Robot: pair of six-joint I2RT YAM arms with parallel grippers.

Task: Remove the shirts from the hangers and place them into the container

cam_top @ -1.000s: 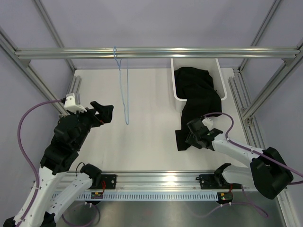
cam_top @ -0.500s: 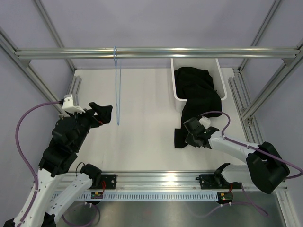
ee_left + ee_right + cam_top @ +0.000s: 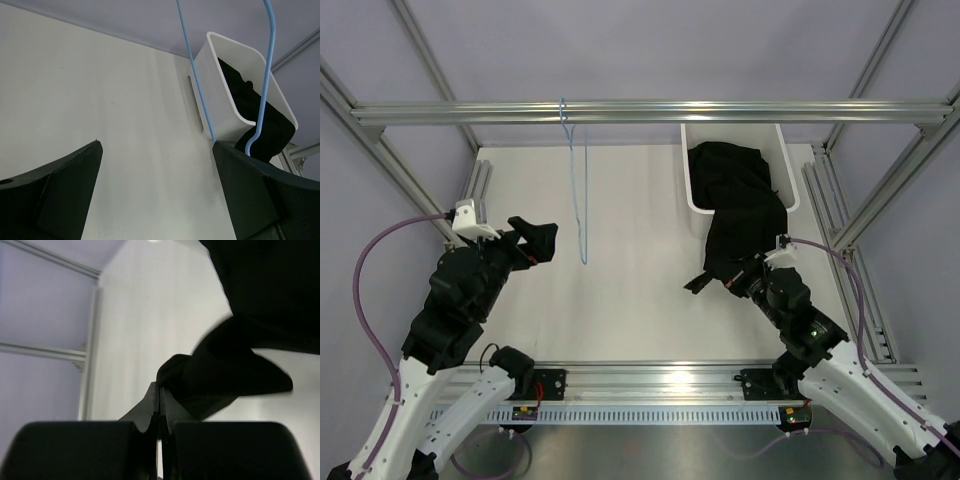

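Black and empty, the left end effector (image 3: 538, 240) gapes wide near the thin light-blue wire hanger (image 3: 585, 250), bare on its rail (image 3: 720, 108). Rightward, the soft black shirt (image 3: 740, 200) slumps half inside the rigid white basket (image 3: 730, 132), its tail held up off the desk (image 3: 640, 230), gripped by the closed right end effector (image 3: 159, 395). Stowing is in hand and likely needs that fold lifted over the rim.
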